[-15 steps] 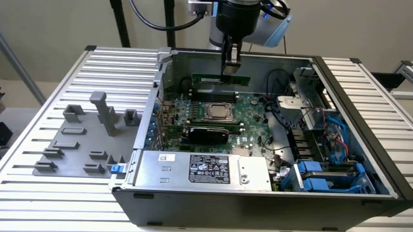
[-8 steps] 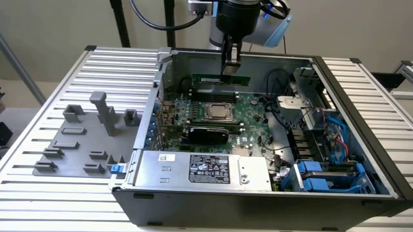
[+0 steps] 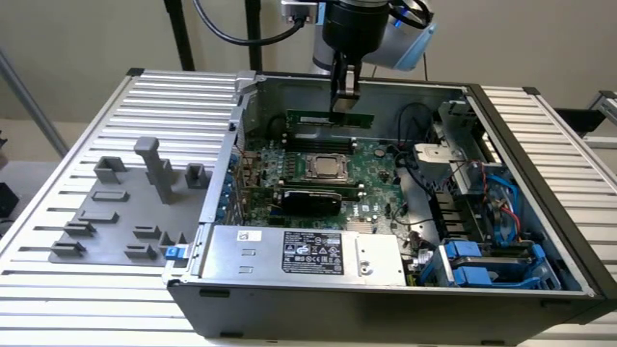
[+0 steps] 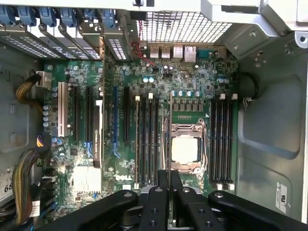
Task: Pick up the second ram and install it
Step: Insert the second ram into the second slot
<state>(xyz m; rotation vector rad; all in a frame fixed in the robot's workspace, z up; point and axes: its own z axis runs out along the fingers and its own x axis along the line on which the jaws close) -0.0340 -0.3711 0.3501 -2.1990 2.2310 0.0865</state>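
**End effector (image 3: pixel 344 107) – clamped on second ram (image 3: pixel 313 117)**

Item: long, narrow, thin green circuit-board strip, held level and standing on its long edge.
Grasp: fingers (image 4: pixel 158 197) shut on the strip's upper edge, the strip hanging directly beneath them.
Location: inside the open computer case (image 3: pixel 386 311), over the motherboard (image 3: pixel 376 173), just behind the processor socket (image 3: pixel 328 166). Whether it touches a slot cannot be told.

One ram (image 3: pixel 331 117) is being held by one gripper (image 3: pixel 343 103). One open computer case (image 3: pixel 540 173), one motherboard (image 3: pixel 374 165), one processor (image 3: pixel 328 166) and one power supply (image 3: pixel 308 253) are being shown. One grey fixture plate (image 3: pixel 101 238) is being carried by one slatted surface (image 3: pixel 97 303).
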